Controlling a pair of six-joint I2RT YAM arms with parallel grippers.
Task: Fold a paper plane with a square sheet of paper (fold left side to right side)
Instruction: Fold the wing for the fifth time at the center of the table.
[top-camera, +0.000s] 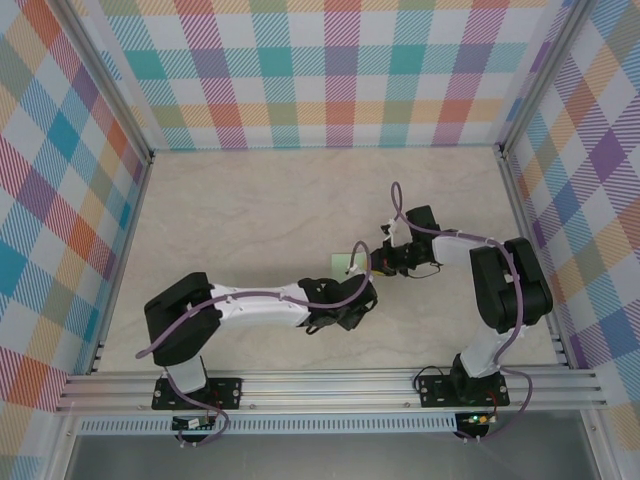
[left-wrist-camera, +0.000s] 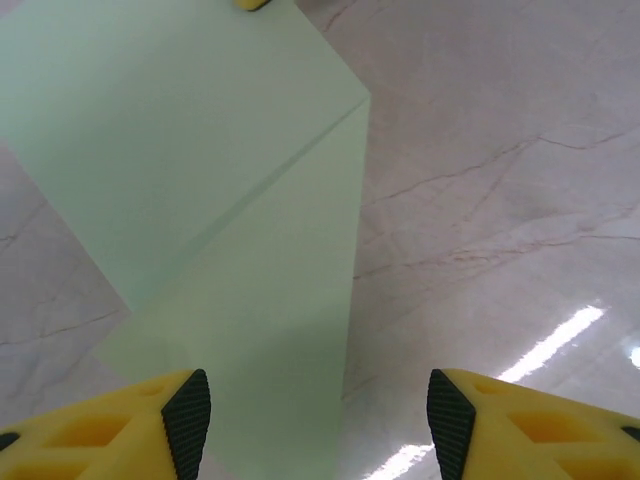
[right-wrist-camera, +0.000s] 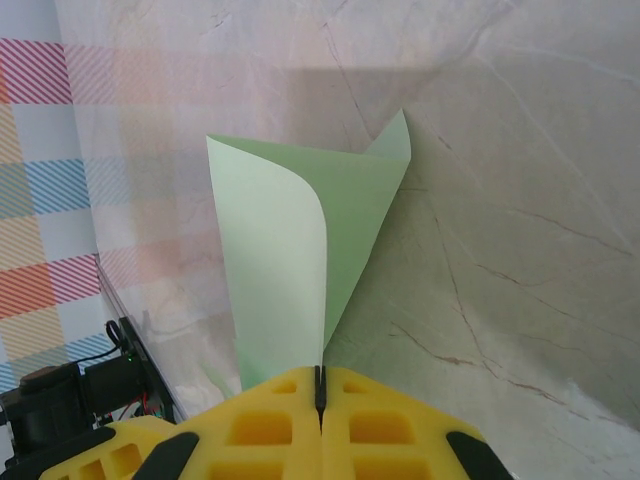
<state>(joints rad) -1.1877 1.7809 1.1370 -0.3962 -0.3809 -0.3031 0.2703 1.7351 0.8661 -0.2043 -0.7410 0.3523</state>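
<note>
The square sheet of paper (top-camera: 346, 262) is pale green and lies mid-table between the two arms. In the right wrist view the sheet (right-wrist-camera: 270, 260) is curled over on itself, one side lifted above the other. My right gripper (right-wrist-camera: 321, 385) is shut on its near edge. In the left wrist view the sheet (left-wrist-camera: 200, 180) shows a diagonal fold line and runs down between the fingers. My left gripper (left-wrist-camera: 320, 420) stands open above the sheet, and its pads (left-wrist-camera: 187, 420) do not pinch the paper. From above, the left gripper (top-camera: 352, 296) sits just below the sheet and the right gripper (top-camera: 380, 262) just to its right. The paper plane is still unfinished.
The tabletop (top-camera: 250, 220) is pale marble-patterned, fenced by checked walls (top-camera: 330, 70) at the back and both sides. An aluminium rail (top-camera: 330, 385) runs along the near edge with both arm bases on it. Bare table lies behind and to the left of the sheet.
</note>
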